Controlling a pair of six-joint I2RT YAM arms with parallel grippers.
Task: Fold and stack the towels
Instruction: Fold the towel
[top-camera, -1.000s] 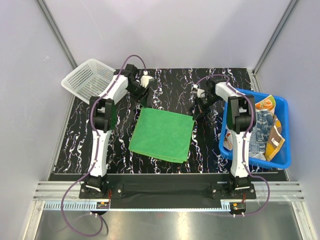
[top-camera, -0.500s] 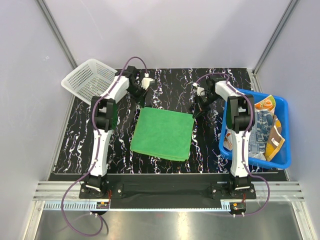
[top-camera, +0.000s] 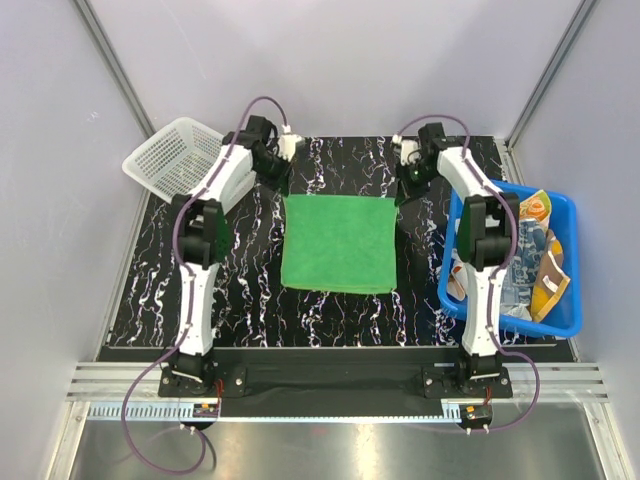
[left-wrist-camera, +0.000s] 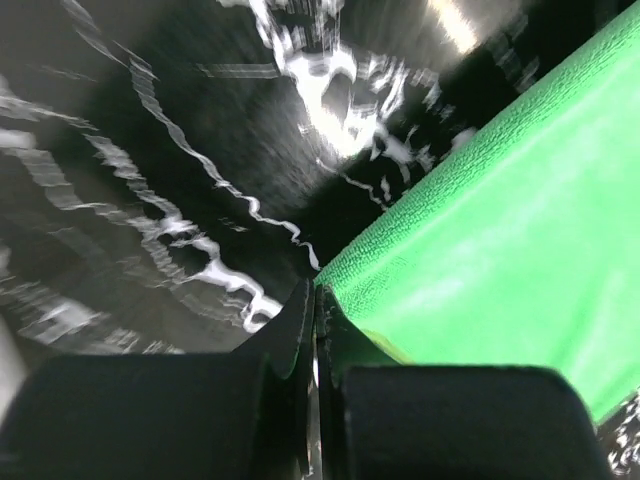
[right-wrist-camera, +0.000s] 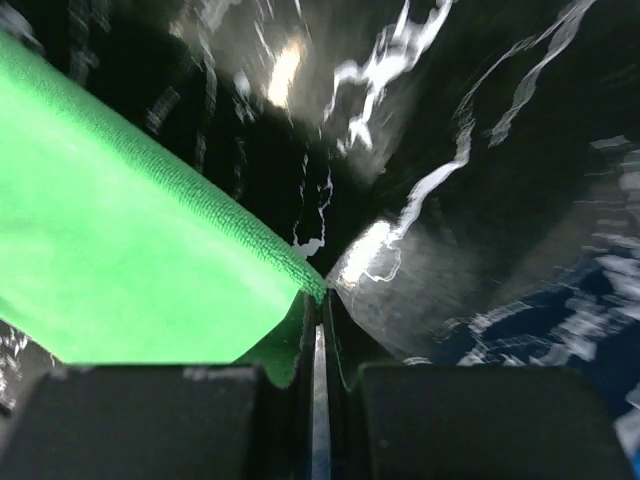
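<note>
My marbled table (top-camera: 240, 290) carries the green towel (top-camera: 338, 245), spread flat just left of the blue tub (top-camera: 510, 188). My left gripper (left-wrist-camera: 316, 297) pinches the towel's far corner away from the tub. My right gripper (right-wrist-camera: 318, 300) pinches the far corner nearest it.

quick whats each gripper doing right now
left gripper: closed on the far left corner of the green towel
right gripper: closed on the far right corner of the same towel

We look down on a black, white-veined surface (top-camera: 230, 290) boxed in by pale grey walls (top-camera: 360, 70) and slanting aluminium posts (top-camera: 112, 60), a metal rail (top-camera: 560, 382) along its near edge, evenly lit.
</note>
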